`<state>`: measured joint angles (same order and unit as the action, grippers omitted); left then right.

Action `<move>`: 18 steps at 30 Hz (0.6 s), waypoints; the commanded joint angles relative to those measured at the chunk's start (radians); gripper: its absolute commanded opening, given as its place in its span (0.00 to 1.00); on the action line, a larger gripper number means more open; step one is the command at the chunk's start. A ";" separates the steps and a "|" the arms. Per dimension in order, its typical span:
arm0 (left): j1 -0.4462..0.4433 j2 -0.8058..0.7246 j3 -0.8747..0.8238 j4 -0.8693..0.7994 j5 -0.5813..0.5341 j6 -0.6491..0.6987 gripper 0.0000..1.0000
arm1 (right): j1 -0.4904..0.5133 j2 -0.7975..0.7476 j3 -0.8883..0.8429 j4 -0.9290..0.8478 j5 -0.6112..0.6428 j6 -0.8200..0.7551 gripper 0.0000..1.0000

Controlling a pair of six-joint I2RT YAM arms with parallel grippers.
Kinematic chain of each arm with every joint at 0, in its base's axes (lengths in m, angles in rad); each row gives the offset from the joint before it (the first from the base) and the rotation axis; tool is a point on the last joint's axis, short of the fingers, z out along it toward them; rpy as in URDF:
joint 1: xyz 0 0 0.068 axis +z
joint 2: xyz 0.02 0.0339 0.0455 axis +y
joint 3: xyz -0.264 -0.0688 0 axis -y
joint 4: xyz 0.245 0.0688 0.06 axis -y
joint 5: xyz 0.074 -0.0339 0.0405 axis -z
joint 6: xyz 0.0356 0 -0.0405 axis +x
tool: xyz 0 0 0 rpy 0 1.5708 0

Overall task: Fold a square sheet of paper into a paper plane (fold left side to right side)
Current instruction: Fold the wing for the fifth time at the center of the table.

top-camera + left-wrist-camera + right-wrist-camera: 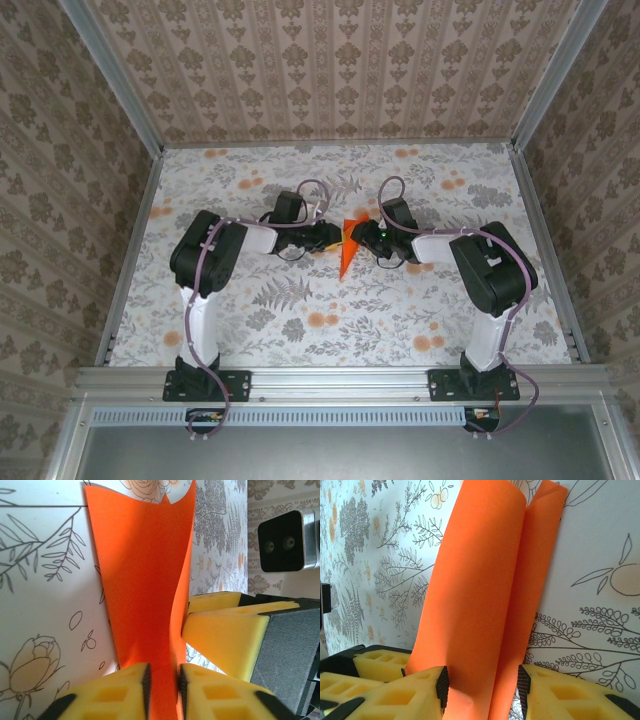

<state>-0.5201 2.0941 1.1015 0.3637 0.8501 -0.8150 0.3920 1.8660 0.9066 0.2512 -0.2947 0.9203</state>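
The bright orange sheet of paper is folded lengthwise into a slim pointed wedge, a rough paper plane, and stands on edge at the table's middle between both grippers. My left gripper comes from the left, my right gripper from the right. In the left wrist view the paper runs up from my left gripper, whose jaws are pinched narrowly on it. In the right wrist view the doubled paper fills my right gripper, whose jaws stand wider, one pad denting the fold.
The right gripper's yellow finger sits close beside the left jaws. The left gripper's fingers lie just left of the right jaws. The floral tablecloth is walled in by patterned panels and a metal rail.
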 commanded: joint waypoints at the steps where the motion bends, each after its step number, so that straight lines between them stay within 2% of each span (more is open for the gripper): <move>1: 0.003 0.018 0.038 -0.010 0.017 0.022 0.16 | 0.010 0.057 -0.017 -0.073 0.019 0.002 0.44; 6: 0.003 0.032 0.070 -0.049 0.012 0.066 0.09 | 0.008 0.024 -0.018 -0.068 0.015 -0.016 0.45; 14: 0.003 0.068 0.098 -0.078 0.022 0.096 0.07 | -0.022 -0.085 -0.032 -0.054 0.010 -0.047 0.50; 18: 0.005 0.076 0.101 -0.078 0.023 0.100 0.08 | -0.040 -0.089 -0.020 -0.034 -0.015 -0.035 0.52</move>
<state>-0.5201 2.1609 1.1790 0.3099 0.8536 -0.7525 0.3653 1.8076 0.8871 0.2207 -0.2955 0.8925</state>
